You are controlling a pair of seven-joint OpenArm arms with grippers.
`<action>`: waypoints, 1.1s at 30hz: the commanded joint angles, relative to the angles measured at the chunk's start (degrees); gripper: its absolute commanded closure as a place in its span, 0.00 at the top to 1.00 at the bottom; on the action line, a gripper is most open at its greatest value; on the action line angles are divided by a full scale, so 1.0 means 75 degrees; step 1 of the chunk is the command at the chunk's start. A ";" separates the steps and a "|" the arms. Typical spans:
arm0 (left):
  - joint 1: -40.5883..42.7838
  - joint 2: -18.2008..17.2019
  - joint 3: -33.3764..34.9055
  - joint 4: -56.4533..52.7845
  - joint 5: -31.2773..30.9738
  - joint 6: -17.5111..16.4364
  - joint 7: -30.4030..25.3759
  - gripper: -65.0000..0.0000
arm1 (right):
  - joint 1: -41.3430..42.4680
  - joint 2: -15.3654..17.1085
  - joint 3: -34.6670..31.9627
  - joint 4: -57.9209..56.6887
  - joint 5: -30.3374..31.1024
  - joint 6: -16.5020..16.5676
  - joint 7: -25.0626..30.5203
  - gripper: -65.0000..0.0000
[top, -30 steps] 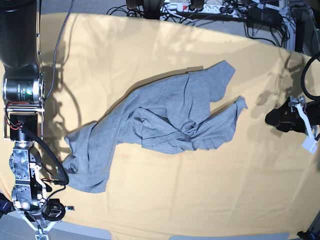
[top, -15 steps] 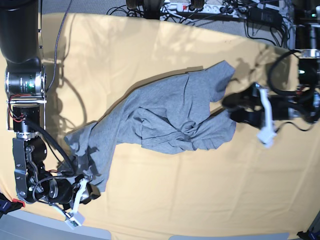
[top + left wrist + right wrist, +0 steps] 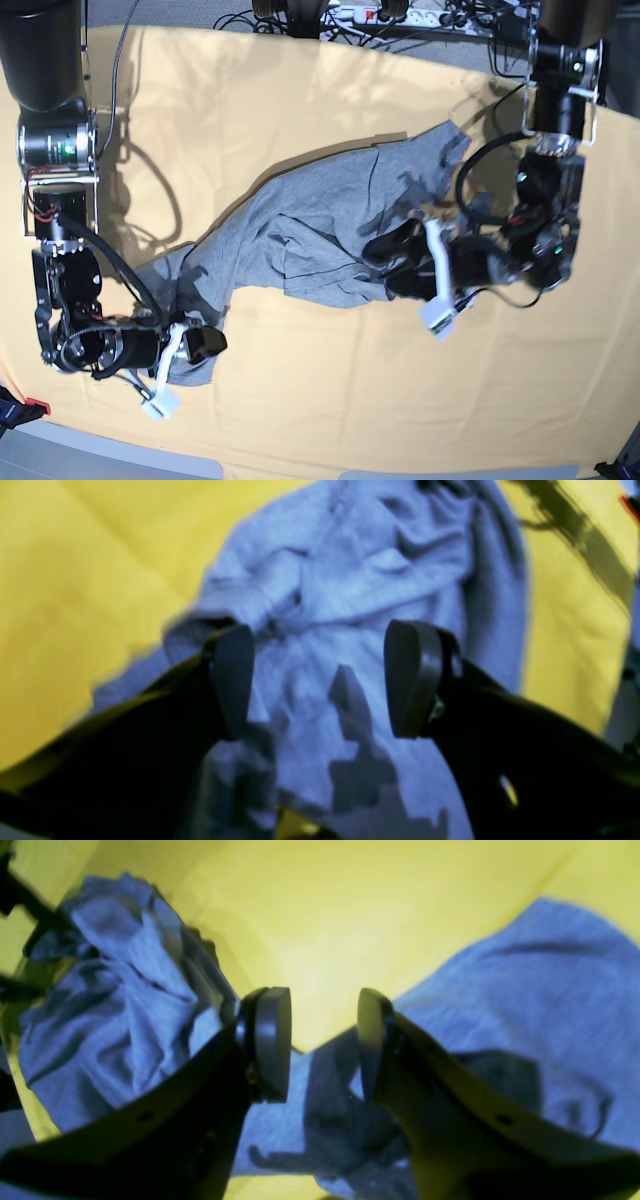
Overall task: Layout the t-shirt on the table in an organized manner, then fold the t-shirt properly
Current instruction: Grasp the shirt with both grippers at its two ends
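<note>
The right gripper (image 3: 205,343) sits at the near left of the base view, well above the shirt's (image 3: 320,235) near-left end. In the right wrist view its two pads (image 3: 270,1042) stand apart with a clear gap between them; nothing is pinched in that gap, and grey cloth and yellow table (image 3: 325,915) show through it. The pads do not touch the fabric below.

The shirt lies crumpled in a long diagonal band across the middle of the table (image 3: 330,420), running from near left to far right, plain grey side up, with folds bunched near its centre.

Further right, the left gripper (image 3: 385,265) hovers over the shirt's right part, just at its near edge. In the left wrist view its pads (image 3: 232,677) are spread wide, wider than the right ones, with wrinkled shirt (image 3: 350,590) seen between them and nothing held. Its shadow falls on the cloth.

At the far edge, beyond the table, lie black cables (image 3: 420,25) and a power strip (image 3: 355,13).
</note>
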 commanded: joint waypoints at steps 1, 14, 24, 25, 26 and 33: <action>-0.0318 -0.0015 0.0085 -0.0178 0.0134 -0.0028 -0.0289 0.64 | 0.0172 0.0067 0.0047 0.0236 0.0172 0.0042 0.0079 0.38; -0.1244 0.0102 0.0624 -0.2460 0.1186 -0.0028 -0.1309 0.00 | -0.0694 0.0070 0.0047 0.1451 0.0204 0.0042 -0.0096 0.38; -0.2087 0.0055 0.0297 -0.2439 0.1163 -0.0028 -0.1311 0.00 | -0.0694 0.0318 0.0050 0.1900 0.0230 0.0042 -0.0093 0.38; -0.2183 0.0035 0.0198 -0.2439 0.1180 -0.0028 -0.1311 0.00 | -0.0694 0.0385 0.0050 0.1915 0.0230 0.0042 -0.0093 0.38; -0.2270 0.0000 0.0085 -0.2439 0.1192 -0.0028 -0.1311 0.00 | -0.0694 0.0455 0.0050 0.1915 0.0233 0.0042 -0.0093 0.38; -0.2579 -0.0644 -0.0597 -0.2439 0.1323 -0.0028 -0.1411 0.00 | -0.0740 0.1049 0.0050 0.1915 0.0749 0.0042 -0.0175 0.38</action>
